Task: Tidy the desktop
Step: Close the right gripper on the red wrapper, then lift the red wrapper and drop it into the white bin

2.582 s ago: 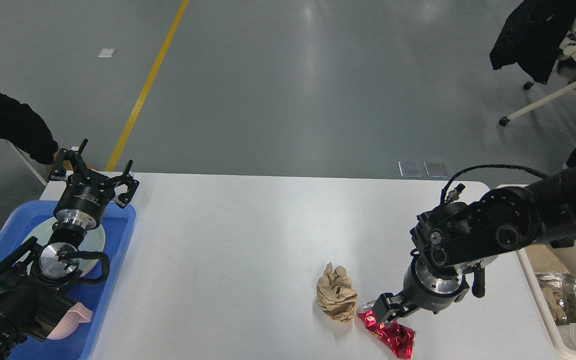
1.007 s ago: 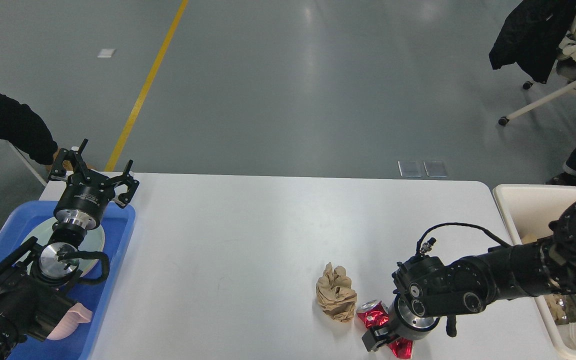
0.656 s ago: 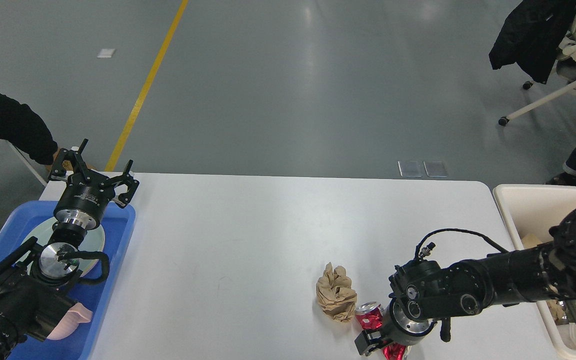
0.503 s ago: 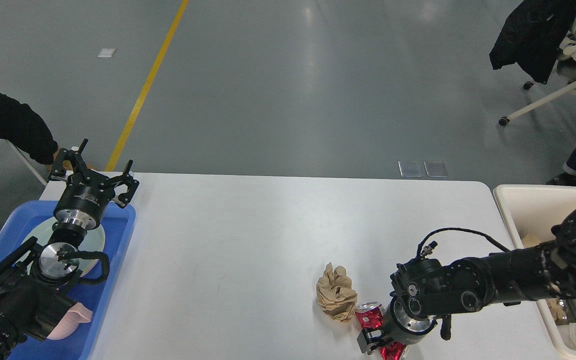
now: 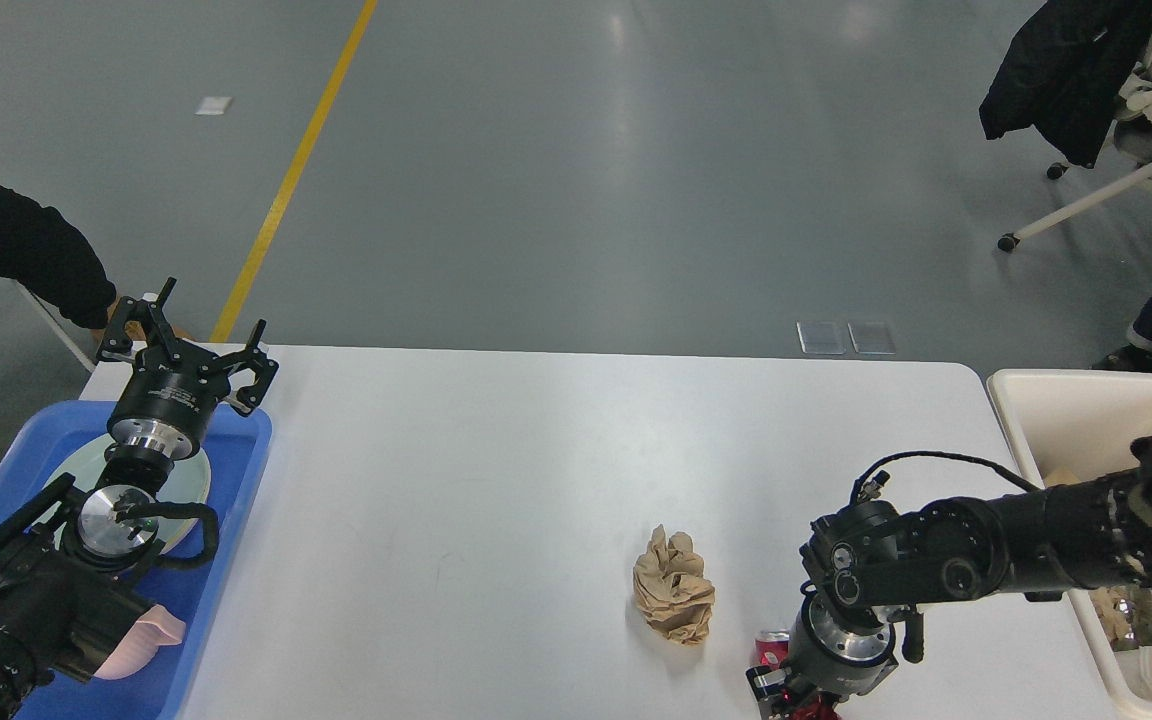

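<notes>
Right pincer [image 5: 781,695] points down, gripping red can [image 5: 774,648] at desktop [image 5: 496,470] edge.

One table, two trash items on it, two containers at its sides.

One white table [image 5: 496,450] carries one crumpled brown paper ball [image 5: 674,598] and one red crushed can [image 5: 774,648] at the near right, the can mostly hidden. One blue tray [image 5: 236,500] sits at the left end, holding one pale round plate [image 5: 191,480] and one pink item [image 5: 151,640] whose kind cannot be told. One cream bin [image 5: 1046,410] stands at the right end; its contents are too hidden to count. Two black robot arms are in view, each ending in one hand: the left hand [image 5: 198,342] and the right hand [image 5: 786,695]. On the floor beyond: one yellow line [image 5: 296,170], one office chair [image 5: 1136,130] at far right.
</notes>
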Robot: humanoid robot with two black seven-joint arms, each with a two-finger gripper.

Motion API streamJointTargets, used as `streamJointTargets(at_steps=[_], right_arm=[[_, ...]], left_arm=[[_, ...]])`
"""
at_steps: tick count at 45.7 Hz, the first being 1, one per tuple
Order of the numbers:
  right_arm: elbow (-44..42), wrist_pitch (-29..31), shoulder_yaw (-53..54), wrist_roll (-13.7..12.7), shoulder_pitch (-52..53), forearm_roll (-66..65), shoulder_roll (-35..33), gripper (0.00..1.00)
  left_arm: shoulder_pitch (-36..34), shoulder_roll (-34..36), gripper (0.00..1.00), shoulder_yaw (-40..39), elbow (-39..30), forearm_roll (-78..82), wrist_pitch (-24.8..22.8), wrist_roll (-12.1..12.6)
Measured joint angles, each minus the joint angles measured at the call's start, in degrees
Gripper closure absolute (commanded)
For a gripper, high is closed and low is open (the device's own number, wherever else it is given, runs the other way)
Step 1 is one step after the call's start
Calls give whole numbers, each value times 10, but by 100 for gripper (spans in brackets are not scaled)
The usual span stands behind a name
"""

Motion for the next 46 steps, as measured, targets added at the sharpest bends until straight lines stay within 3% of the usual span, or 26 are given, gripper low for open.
streamJointTargets(at_steps=[5, 15, 19, 29, 35, 46], right_arm=[[3, 34, 0, 0, 16, 6, -28, 100], [11, 216, -10, 1, 112, 30, -152, 100], [13, 252, -26, 1, 167, 47, -208, 100], [13, 261, -122, 1, 364, 56, -277, 100], [12, 261, -181, 3, 476, 62, -269, 100], [8, 261, -222, 3, 583, 89, -242, 100]], left_arm=[[0, 0, 4, 0, 0, 0, 0, 0], [0, 0, 4, 0, 0, 0, 0, 0], [0, 0, 4, 0, 0, 0, 0, 0], [0, 0, 4, 0, 0, 0, 0, 0], [0, 0, 4, 0, 0, 0, 0, 0], [0, 0, 4, 0, 0, 0, 0, 0]])
